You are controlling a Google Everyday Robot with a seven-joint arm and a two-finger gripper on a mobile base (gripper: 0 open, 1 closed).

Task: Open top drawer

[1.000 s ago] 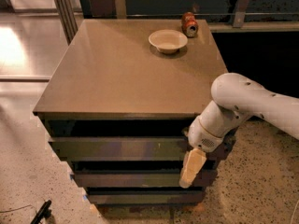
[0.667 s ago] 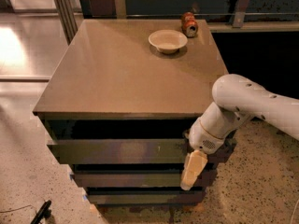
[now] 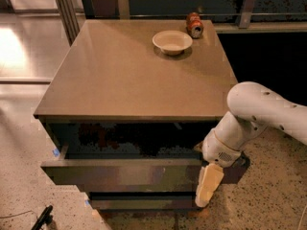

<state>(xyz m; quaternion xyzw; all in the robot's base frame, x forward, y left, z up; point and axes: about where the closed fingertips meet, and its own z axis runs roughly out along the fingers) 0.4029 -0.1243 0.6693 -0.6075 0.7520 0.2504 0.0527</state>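
Under the desk's (image 3: 129, 80) front edge, the top drawer (image 3: 120, 173) stands partway out, its dark front well forward of the lower front (image 3: 144, 203). At the drawer's right end, below the desk's front right corner, the gripper (image 3: 208, 188) hangs against that front; whether it clamps it I cannot tell. Near the far right corner sit 1 bowl (image 3: 172, 41) and 1 can (image 3: 194, 25).

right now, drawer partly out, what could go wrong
The gripper is at the far right end of the top drawer front, so pulling there may skew and jam it. The front has no handle, so a hold could slip. A jerk might rattle the bowl and can on top.
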